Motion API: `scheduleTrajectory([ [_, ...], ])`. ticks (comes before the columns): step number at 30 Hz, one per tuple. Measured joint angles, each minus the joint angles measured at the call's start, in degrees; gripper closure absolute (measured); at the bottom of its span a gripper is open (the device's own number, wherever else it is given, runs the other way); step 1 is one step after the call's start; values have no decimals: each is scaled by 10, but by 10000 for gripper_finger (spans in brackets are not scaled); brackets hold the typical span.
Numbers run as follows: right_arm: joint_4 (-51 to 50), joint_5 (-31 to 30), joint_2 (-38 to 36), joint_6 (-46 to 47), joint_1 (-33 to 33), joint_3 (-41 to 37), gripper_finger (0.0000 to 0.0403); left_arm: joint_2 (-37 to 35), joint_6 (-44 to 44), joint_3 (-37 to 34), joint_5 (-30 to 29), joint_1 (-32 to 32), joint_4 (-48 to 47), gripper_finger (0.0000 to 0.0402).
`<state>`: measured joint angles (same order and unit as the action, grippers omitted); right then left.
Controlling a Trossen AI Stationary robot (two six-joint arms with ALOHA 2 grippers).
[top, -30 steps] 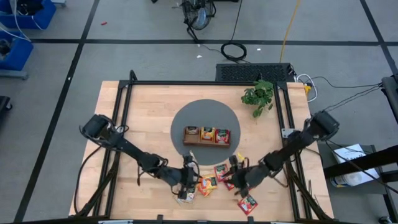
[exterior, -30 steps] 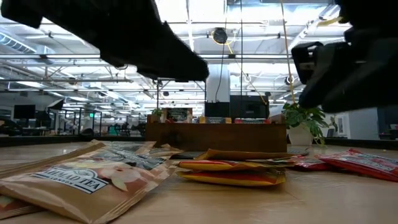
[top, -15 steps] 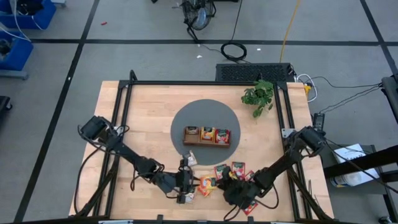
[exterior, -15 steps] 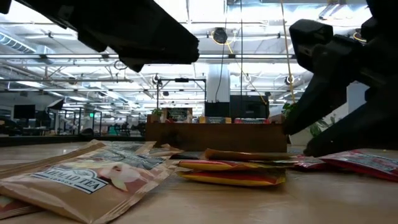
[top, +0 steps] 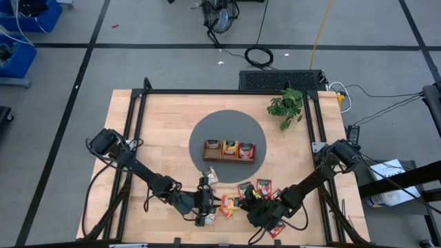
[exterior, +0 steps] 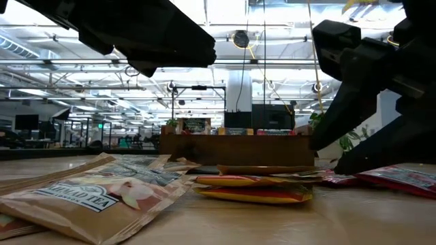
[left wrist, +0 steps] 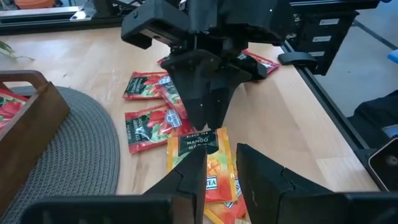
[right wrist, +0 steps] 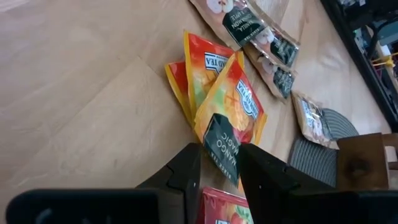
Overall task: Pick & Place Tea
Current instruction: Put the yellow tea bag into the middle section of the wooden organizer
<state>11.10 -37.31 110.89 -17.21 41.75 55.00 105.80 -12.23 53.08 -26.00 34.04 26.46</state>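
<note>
Both arms are reaching low over the near edge of the wooden desk [top: 158, 131], where the loose tea packets are lying. The right pincer [right wrist: 219, 163] is hanging over the orange mango packets [right wrist: 227, 109], its two dark fingers [right wrist: 183, 174] standing slightly apart with the dark label corner of the top packet showing in the gap; whether they are actually pinching that corner is hard to tell from the wrist view. In the high view this pincer [top: 256, 209] is sitting just beside the orange packets [top: 229, 202], among the red packets [top: 264, 186].

The left pincer [left wrist: 217, 165] is facing it from the other side, fingers partly open and gripping nothing, poised above the same mango packet [left wrist: 205, 163]. Red packets [left wrist: 149, 124] are lying flat between that packet and the round grey mat [left wrist: 68, 155].

Tan packets [exterior: 95, 197] are lying nearest the low camera, with the orange pile [exterior: 252, 187] behind them. The wooden three-compartment tray [top: 229, 150] is sitting on the grey mat [top: 207, 127] at the desk's middle, already carrying packets in its compartments. A potted plant [top: 286, 107] is standing well apart, toward the far right corner.
</note>
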Motion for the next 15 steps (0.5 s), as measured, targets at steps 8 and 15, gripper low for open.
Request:
scheduleTrajectory([
  [8, 14, 23, 5, -2, -9, 0, 303, 0, 1, 0, 0, -3, -1, 309],
  [15, 34, 73, 6, -1, -27, -1, 315, 0, 3, 0, 0, -3, -1, 309],
])
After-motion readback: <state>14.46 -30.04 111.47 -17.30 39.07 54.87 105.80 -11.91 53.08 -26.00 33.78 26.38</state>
